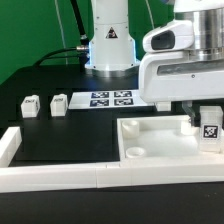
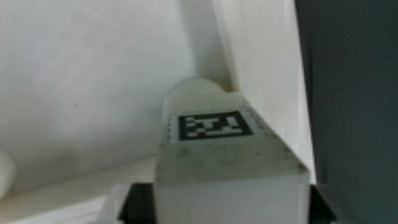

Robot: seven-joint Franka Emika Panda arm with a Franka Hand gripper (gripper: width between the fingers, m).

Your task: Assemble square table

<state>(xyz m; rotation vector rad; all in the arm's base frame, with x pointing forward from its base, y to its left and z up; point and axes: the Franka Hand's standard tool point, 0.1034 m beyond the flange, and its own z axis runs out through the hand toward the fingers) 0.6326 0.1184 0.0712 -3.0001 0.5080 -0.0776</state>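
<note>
The white square tabletop (image 1: pixel 150 150) lies tray-side up at the exterior view's right, against the front wall. My gripper (image 1: pixel 207 117) is shut on a white tagged leg (image 1: pixel 210 131) and holds it upright over the tabletop's near right corner. In the wrist view the leg (image 2: pixel 215 135) fills the middle between my dark fingers (image 2: pixel 143 204), its tag facing the camera, its tip by the tabletop's raised rim (image 2: pixel 260 60). Whether the leg sits in a socket is hidden. Two more tagged legs (image 1: pixel 31 105) (image 1: pixel 59 103) stand on the black table at the left.
The marker board (image 1: pixel 112 98) lies flat in front of the robot base (image 1: pixel 108 45). Long white wall bars (image 1: pixel 60 178) run along the front edge and the left side (image 1: pixel 8 145). The tabletop rests against the front bar.
</note>
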